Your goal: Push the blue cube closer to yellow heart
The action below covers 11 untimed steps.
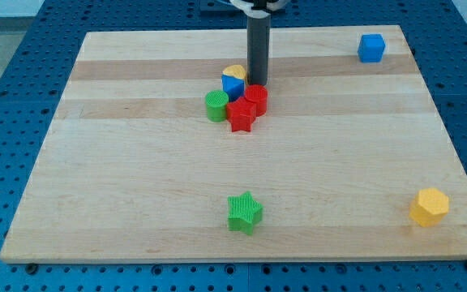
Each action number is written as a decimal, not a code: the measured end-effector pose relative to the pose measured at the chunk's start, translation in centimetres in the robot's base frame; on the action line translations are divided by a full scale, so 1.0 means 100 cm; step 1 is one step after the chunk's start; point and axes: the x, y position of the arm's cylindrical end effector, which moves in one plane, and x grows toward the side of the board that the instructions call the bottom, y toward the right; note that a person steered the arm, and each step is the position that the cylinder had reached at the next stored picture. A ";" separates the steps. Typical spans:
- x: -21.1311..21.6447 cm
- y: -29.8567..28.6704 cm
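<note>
The blue cube [371, 48] sits alone near the top right corner of the wooden board [136, 178]. The yellow heart [235, 72] lies at the top centre, at the top of a tight cluster, and only partly shows. The dark rod comes down from the view's top; my tip [257, 83] stands just right of the yellow heart and touches or nearly touches the top of the red cylinder [256, 98]. The tip is far to the left of the blue cube.
The cluster also holds a small blue block [232, 86] of unclear shape below the heart, a green cylinder [216, 106] and a red star [241, 115]. A green star [244, 212] lies at the bottom centre. A yellow hexagon [429, 207] lies at the bottom right.
</note>
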 end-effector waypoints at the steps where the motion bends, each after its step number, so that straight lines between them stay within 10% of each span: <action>1: -0.048 0.047; 3: -0.140 0.143; 6: -0.086 0.263; 11: -0.052 0.158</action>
